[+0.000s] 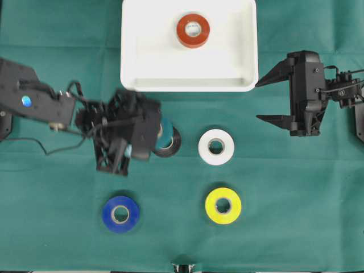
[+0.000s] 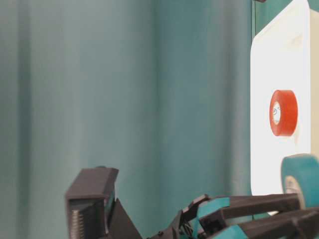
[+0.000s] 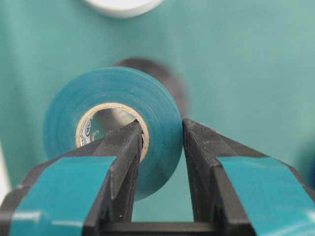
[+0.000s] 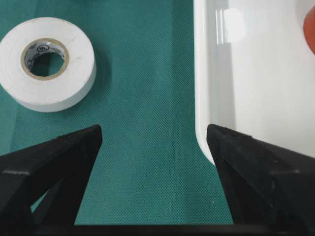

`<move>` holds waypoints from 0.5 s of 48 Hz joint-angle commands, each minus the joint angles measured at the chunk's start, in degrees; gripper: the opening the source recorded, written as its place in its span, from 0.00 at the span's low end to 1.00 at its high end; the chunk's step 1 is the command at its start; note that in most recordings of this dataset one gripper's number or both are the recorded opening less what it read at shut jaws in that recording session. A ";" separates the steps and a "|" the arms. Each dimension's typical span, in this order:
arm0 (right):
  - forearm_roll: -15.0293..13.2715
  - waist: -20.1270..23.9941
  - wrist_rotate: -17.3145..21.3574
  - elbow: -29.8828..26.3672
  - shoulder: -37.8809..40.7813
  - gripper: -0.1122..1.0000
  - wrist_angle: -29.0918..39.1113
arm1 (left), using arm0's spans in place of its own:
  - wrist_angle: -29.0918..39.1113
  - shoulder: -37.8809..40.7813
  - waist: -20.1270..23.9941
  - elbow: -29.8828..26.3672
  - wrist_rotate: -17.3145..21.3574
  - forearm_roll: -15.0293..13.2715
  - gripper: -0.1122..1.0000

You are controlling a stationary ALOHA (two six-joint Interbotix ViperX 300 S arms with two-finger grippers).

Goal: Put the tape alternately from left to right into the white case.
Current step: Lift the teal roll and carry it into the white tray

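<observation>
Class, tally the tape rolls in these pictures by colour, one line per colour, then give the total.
Red-orange roll: 1
Teal roll: 1
Black roll: 1
White roll: 1
Blue roll: 1
Yellow roll: 1
Total: 6

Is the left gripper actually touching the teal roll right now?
Touching. In the left wrist view the left gripper pinches the wall of the teal roll, one finger inside the core and the other pressed against the outer face.

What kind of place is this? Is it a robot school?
Probably a robot lab's practice table: a green cloth covers it, two black robot arms reach in from the sides, and tape rolls like the yellow one lie beside a white case.
</observation>
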 commanded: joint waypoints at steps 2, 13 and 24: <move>0.09 0.09 0.09 -0.79 -0.26 0.74 -0.44 | -0.26 -2.99 3.96 0.88 1.58 0.18 0.33; 0.09 0.09 0.18 -0.88 -0.35 0.74 -0.44 | -0.26 -3.52 10.72 2.29 4.04 0.09 0.33; 0.09 0.09 0.70 -0.88 -0.26 0.74 -0.62 | -0.26 -3.25 16.00 2.29 8.09 0.09 0.33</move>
